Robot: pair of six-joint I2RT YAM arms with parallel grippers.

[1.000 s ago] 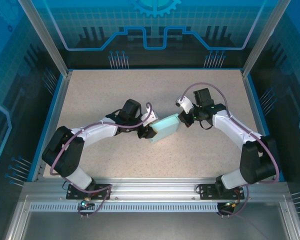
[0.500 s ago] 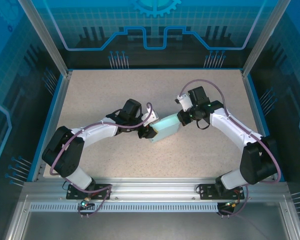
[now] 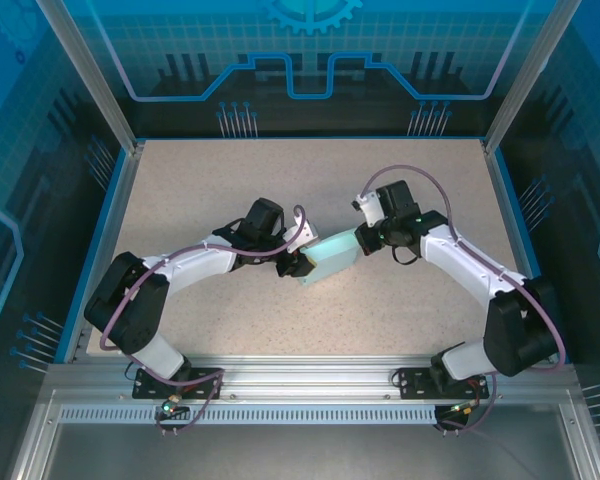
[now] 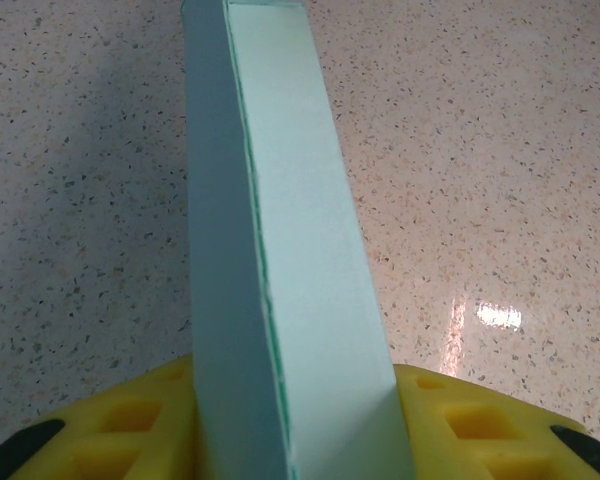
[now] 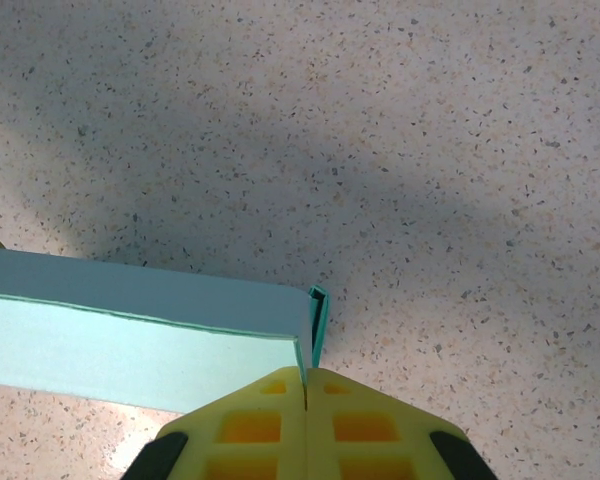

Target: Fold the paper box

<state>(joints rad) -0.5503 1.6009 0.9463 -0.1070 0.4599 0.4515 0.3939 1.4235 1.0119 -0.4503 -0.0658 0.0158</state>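
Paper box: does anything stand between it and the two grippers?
Nothing visible does. The left gripper holds one end of the paper box between its fingers, and the right gripper, closed, is right at the other end.

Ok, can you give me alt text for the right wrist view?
A pale cyan paper box stretches left across a speckled table, its small end flap meeting the tips of the right gripper, whose yellow-padded jaws are shut together at the bottom edge.
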